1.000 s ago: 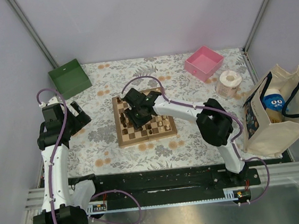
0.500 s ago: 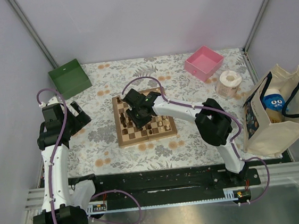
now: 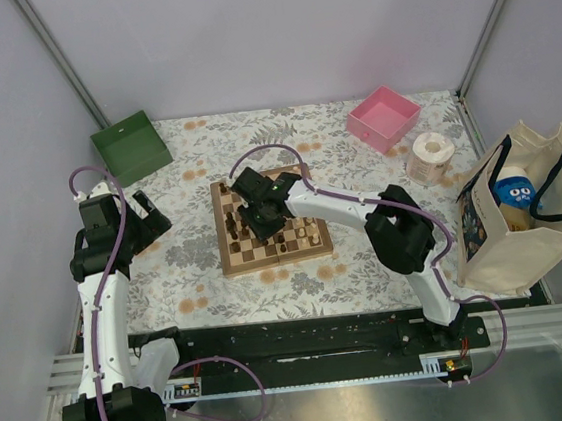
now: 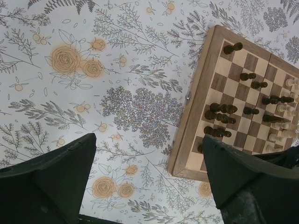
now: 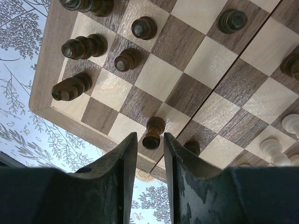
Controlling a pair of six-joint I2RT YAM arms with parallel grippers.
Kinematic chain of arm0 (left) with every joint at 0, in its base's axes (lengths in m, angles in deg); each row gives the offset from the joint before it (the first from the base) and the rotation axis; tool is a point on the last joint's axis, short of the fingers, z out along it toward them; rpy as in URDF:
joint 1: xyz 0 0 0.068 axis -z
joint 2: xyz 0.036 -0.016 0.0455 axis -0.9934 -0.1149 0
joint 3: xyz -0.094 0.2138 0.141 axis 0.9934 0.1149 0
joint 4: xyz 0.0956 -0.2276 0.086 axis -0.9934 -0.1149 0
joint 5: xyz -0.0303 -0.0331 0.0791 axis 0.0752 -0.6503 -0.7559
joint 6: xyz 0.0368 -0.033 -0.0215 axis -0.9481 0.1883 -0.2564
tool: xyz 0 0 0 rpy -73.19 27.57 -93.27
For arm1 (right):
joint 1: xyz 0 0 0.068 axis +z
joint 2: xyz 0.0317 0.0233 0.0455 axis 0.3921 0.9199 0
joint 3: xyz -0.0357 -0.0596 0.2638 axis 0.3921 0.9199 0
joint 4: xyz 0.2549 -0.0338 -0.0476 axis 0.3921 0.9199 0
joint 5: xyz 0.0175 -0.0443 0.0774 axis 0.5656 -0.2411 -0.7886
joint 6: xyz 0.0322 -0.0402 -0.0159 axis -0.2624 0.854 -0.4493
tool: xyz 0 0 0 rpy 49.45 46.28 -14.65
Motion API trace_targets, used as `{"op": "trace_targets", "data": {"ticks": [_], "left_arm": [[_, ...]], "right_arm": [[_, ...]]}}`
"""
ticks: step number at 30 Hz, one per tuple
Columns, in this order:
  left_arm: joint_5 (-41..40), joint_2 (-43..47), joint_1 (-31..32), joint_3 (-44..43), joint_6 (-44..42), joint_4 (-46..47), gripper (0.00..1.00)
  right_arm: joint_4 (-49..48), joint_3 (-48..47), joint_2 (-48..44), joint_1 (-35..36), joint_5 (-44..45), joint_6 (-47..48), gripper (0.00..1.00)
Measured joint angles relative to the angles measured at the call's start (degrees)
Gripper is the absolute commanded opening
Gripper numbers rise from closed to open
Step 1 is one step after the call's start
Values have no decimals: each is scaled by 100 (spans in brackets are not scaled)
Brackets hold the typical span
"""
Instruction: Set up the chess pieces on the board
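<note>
- While the right gripper (image 5: 149,135) hung low over the board (image 5: 45,84), its jaws stood only narrowly parted, with the head of a dark pawn (image 5: 154,127) between the fingertips (image 5: 127,147).
- A sliver of gap showed on each side of the pawn, so the jaws looked released rather than clenched.
- That pawn stood upright on a light square near the board's edge.
- Other dark pieces (image 5: 78,46) stood on squares beyond it, and pale pieces (image 5: 275,148) stood off to one side.
- The left gripper (image 4: 148,140) hovered over the floral cloth (image 4: 140,107) just beside the board, jaws spread wide and holding nothing.
</note>
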Motion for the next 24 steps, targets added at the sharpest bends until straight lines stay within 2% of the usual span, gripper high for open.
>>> {"op": "trace_targets", "data": {"ticks": [11,24], "left_arm": [[0,0,0,0,0,2,99],[0,0,0,0,0,2,99]], "right_arm": [[105,-33,173,0,2,33,22],[44,-33,170,116,-74,-48,21]]}}
